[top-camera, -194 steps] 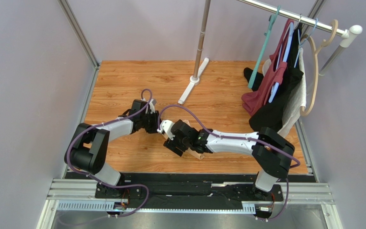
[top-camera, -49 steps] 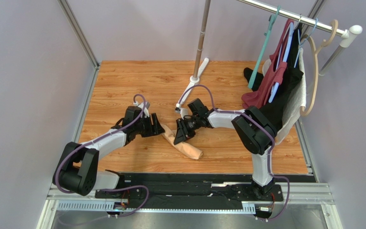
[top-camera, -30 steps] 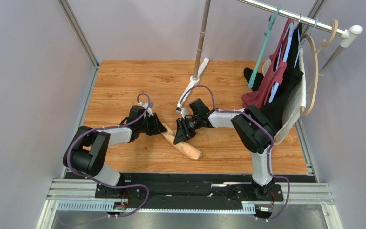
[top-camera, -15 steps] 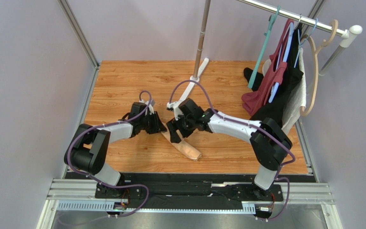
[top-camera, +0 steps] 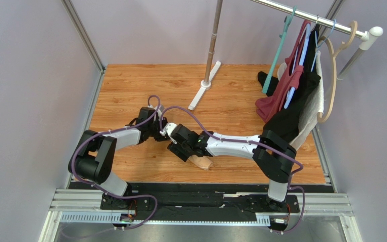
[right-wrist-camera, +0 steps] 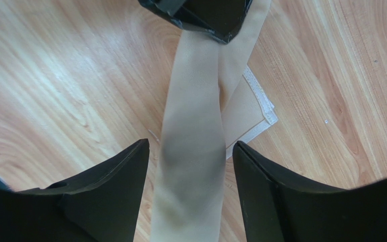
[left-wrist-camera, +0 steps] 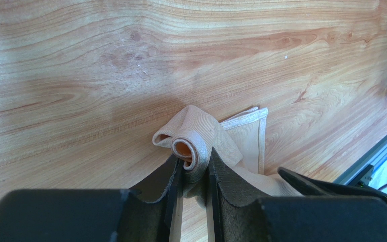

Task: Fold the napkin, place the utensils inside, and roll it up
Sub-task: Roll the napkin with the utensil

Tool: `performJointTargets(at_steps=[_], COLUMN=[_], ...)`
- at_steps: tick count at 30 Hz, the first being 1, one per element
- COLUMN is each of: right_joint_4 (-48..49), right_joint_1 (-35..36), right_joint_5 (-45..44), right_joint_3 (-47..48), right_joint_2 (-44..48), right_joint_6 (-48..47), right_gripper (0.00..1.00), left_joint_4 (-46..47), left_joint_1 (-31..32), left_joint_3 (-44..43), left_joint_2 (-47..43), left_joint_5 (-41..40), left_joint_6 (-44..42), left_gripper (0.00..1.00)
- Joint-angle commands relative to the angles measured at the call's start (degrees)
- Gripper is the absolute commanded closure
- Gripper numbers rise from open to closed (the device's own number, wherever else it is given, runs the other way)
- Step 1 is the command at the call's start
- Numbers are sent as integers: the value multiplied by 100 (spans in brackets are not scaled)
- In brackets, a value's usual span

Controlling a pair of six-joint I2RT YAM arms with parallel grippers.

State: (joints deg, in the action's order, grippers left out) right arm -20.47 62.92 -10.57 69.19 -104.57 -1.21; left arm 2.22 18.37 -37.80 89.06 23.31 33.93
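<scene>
Lying rolled into a narrow tube on the table (top-camera: 130, 85), nearer than the pole foot (top-camera: 200, 95), the napkin (left-wrist-camera: 195, 146) is clamped at one end by the left gripper (left-wrist-camera: 194, 169) and straddled by the wide-open right gripper (right-wrist-camera: 190, 161).

The table (top-camera: 130, 85) is a wood-grain surface, its grain running from left to right. The napkin (right-wrist-camera: 193, 151) lies on it as a narrow roll, angled from the middle toward the near edge. A flat hemmed corner sticks out just beside the roll. Toward the far edge, near the middle, rests the long white foot (top-camera: 204, 92) of a metal pole.
</scene>
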Motion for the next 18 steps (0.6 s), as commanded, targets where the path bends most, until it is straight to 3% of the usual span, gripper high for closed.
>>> performJointTargets(at_steps=[1,4,9,12,16,18], right_joint_4=[333,351,219,262,613,780], right_joint_1=[19,19,-86,-349,-797,-1123], right_joint_5=[-306,-306,-122,449,1643,2495], right_joint_3=[51,25,130,34,-265,-458], right_joint_2=[-81,-133,-397,-432,-231,-108], right_joint_6=[-213,-213,-64,86,516,718], right_gripper=[36,39,58,63,71,72], left_joint_4=[-204,-196,-126,-20,-89,-169], left_joint_1=[17,17,17,17,17,17], left_joint_3=[-175,-201,-166,-140,-96,-87], left_joint_2=[68,86,51,-63,-344,-590], left_joint_5=[-55,-37,138,218,86,-133], left_joint_6=[-185,-203,-212,-238,-273,-291], left_gripper=[74,74,70,63,42,39])
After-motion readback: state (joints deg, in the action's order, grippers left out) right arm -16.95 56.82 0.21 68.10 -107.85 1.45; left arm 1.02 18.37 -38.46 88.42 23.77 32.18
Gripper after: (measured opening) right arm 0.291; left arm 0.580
